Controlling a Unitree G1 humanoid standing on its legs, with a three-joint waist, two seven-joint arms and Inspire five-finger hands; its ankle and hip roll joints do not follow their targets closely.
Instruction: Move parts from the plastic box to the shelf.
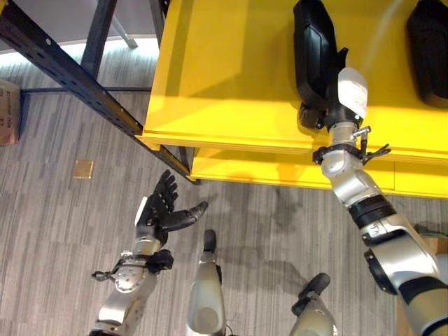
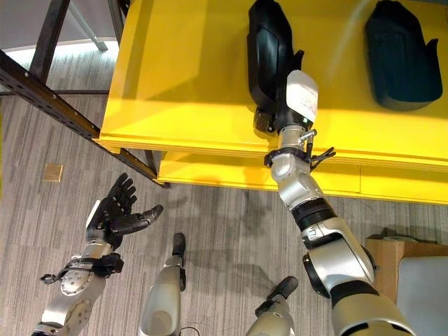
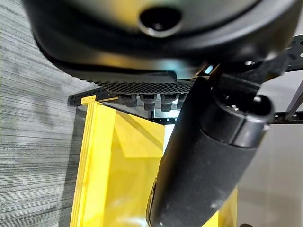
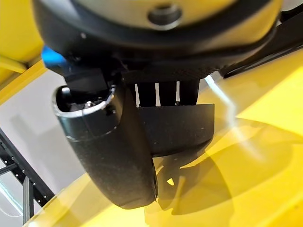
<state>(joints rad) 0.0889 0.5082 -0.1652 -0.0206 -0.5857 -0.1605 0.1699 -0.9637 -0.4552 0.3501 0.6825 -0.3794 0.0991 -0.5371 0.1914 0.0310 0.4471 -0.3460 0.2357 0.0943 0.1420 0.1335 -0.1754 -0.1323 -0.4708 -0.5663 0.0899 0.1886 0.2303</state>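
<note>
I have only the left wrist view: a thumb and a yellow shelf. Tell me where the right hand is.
Observer: The right hand is up on the shelf, against the near end of a black part.
Operator: Report anything else on that shelf.
Observer: A second black part lies further right, apart from the first.
Operator: Now give me the left hand from above.
Observer: The left hand is open, palm facing inward, over the floor, short of the shelf's front edge and holding nothing.
</note>
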